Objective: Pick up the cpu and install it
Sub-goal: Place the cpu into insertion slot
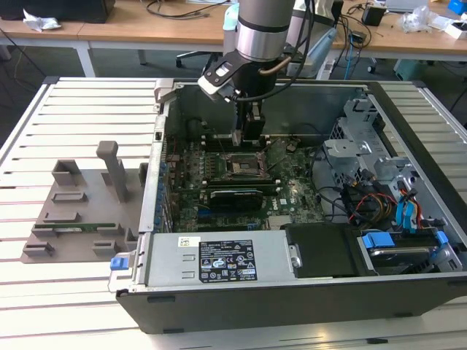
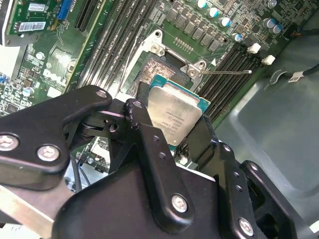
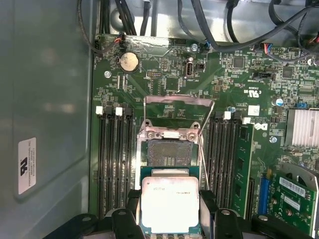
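Note:
The cpu [image 3: 169, 204] [image 2: 174, 113], a flat square chip with a silver-grey top plate, is held by its two opposite edges between the black fingers [image 3: 207, 200] of my gripper [image 3: 169, 211] [image 2: 172, 127]. It hangs just above the motherboard, beside the open socket [image 3: 169, 152] [image 2: 152, 69], and overlaps the socket's near edge in both wrist views. The socket's metal load plate [image 3: 178, 107] stands raised, and bare contacts show inside. In the exterior view my gripper [image 1: 246, 137] reaches down into the open computer case, right over the socket [image 1: 239, 166].
Memory slots [image 3: 114, 159] flank the socket, and a green memory stick [image 3: 242, 169] sits on one side. The case wall [image 1: 157, 168], power supply [image 1: 219, 259], drive cage [image 1: 365, 146] and cables [image 1: 365, 204] surround the board. A grey fixture [image 1: 80, 208] lies on the slatted table at the exterior view's left.

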`<act>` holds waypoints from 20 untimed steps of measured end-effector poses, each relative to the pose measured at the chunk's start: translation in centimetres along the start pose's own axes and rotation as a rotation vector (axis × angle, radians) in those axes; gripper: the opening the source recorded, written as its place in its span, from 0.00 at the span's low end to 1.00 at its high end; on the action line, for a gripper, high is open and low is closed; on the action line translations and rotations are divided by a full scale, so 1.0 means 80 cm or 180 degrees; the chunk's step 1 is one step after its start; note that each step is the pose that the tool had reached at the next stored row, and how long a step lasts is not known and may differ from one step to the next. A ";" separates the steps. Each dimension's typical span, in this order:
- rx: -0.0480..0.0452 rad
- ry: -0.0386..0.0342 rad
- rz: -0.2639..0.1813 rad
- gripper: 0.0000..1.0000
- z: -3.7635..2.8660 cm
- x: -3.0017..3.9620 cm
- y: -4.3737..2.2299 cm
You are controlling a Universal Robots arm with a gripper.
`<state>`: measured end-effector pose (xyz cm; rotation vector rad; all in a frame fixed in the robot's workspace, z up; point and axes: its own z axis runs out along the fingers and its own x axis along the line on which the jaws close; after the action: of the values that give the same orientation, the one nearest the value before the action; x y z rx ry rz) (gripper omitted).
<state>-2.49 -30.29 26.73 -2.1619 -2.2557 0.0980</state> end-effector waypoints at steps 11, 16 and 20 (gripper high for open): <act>0.0001 -0.0033 0.0002 0.55 0.0080 0.0014 0.0027; 0.0001 -0.0032 0.0002 0.55 0.0087 -0.0102 0.0022; 0.0001 -0.0033 0.0002 0.55 0.0086 -0.0104 0.0023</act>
<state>-2.31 -31.14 26.06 -2.1669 -2.2603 0.1099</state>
